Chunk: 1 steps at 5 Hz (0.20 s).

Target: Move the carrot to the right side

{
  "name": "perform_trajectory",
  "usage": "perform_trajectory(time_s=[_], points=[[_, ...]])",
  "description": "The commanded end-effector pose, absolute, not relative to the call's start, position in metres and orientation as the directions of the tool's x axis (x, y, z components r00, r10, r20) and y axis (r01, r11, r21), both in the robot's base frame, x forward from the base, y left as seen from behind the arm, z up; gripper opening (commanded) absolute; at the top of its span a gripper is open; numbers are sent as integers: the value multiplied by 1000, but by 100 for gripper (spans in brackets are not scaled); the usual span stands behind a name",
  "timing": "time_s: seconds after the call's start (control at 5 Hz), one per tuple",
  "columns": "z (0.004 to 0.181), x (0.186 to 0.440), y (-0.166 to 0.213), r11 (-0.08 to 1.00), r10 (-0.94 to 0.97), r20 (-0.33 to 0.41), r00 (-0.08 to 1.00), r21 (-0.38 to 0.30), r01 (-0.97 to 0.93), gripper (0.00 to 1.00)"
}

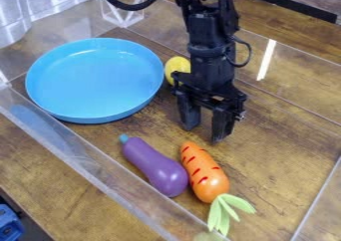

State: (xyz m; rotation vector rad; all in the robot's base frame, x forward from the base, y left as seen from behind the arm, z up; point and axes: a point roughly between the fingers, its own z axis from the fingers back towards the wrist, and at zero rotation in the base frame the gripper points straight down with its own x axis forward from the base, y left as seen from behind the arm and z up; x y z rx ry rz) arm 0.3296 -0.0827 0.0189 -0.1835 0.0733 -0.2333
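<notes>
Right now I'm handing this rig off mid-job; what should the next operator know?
Claw: open, empty, pointing down above the wooden table, behind the carrot.
Carrot: lying on the table, leafy end toward the camera, right beside the purple eggplant.
Blue plate at left; a yellow lemon partly hidden behind the arm.
Done: nothing yet.
Left: grasp the carrot and move it to the right side.
</notes>
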Motion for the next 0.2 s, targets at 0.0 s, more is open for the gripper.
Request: perform_trajectory(time_s=[0.0], points=[[7,305,-104,935,-321,-103,942,-196,297,100]])
